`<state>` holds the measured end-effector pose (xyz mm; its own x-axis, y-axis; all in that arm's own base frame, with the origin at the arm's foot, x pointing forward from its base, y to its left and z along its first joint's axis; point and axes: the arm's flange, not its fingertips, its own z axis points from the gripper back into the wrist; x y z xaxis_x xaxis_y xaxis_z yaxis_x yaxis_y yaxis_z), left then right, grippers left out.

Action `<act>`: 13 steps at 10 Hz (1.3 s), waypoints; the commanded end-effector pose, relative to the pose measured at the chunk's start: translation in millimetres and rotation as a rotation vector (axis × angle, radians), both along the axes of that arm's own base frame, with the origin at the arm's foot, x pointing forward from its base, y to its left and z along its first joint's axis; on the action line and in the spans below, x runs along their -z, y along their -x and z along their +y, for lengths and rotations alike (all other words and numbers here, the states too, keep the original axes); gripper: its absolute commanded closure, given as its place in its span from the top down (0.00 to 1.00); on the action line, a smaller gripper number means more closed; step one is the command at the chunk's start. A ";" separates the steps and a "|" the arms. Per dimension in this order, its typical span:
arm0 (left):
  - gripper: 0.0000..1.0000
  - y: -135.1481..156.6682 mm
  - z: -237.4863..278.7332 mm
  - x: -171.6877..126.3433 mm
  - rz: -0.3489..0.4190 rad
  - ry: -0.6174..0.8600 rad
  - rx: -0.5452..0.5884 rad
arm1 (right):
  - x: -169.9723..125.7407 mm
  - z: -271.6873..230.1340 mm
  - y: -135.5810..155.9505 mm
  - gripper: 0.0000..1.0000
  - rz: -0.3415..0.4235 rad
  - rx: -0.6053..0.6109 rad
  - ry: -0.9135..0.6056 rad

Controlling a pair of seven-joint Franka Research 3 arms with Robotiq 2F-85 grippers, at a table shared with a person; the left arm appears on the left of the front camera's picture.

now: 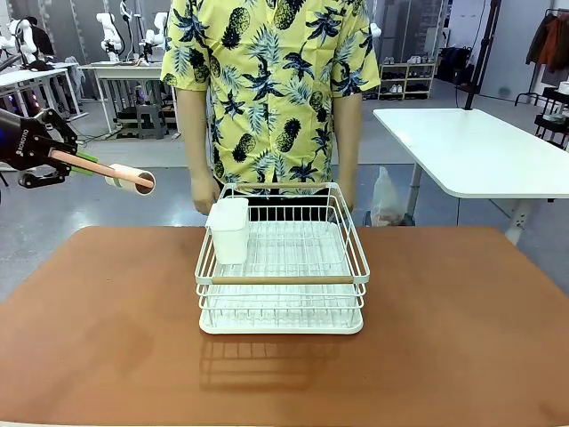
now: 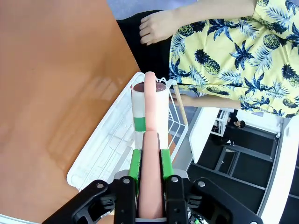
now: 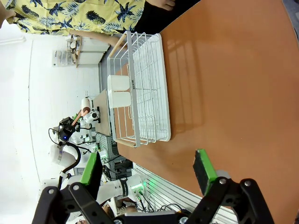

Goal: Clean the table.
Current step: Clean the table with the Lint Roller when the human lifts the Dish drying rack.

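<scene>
The table [image 1: 107,338] has a matte reddish-brown top. My left gripper [image 1: 78,165] hangs above and beyond the table's far-left corner, shut on the pinkish wooden handle of a lint roller [image 1: 133,179]. The roller's white roll with a green band points toward the person. In the left wrist view the green pads [image 2: 135,165] clamp the handle [image 2: 150,186], and the roll [image 2: 149,109] hangs above the table [image 2: 46,70] and the rack's edge. My right gripper [image 3: 147,170] is open with nothing between its fingers, above bare table [image 3: 233,70].
A white wire dish rack [image 1: 281,267] with a wooden front bar and a white cup holder [image 1: 229,229] stands mid-table. A person in a yellow pineapple shirt [image 1: 276,80] stands at the far edge, hands hanging beside the rack. A white table [image 1: 480,147] stands behind on the right.
</scene>
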<state>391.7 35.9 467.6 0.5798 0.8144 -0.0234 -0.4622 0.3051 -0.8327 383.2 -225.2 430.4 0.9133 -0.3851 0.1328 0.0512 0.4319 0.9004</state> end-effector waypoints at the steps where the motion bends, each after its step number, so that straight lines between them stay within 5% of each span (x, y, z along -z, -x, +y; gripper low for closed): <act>1: 0.07 0.0 0.1 -0.6 0.003 0.007 -0.007 | -2.2 -0.4 0.3 1.00 -0.005 -0.003 -0.003; 13: 0.07 0.0 0.1 -0.6 0.003 0.007 -0.007 | -2.2 -0.4 0.3 1.00 -0.005 -0.003 -0.003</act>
<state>391.7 36.0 467.6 0.5796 0.8146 -0.0234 -0.4623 0.3050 -0.8326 383.2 -225.2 430.4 0.9133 -0.3851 0.1328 0.0512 0.4319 0.9004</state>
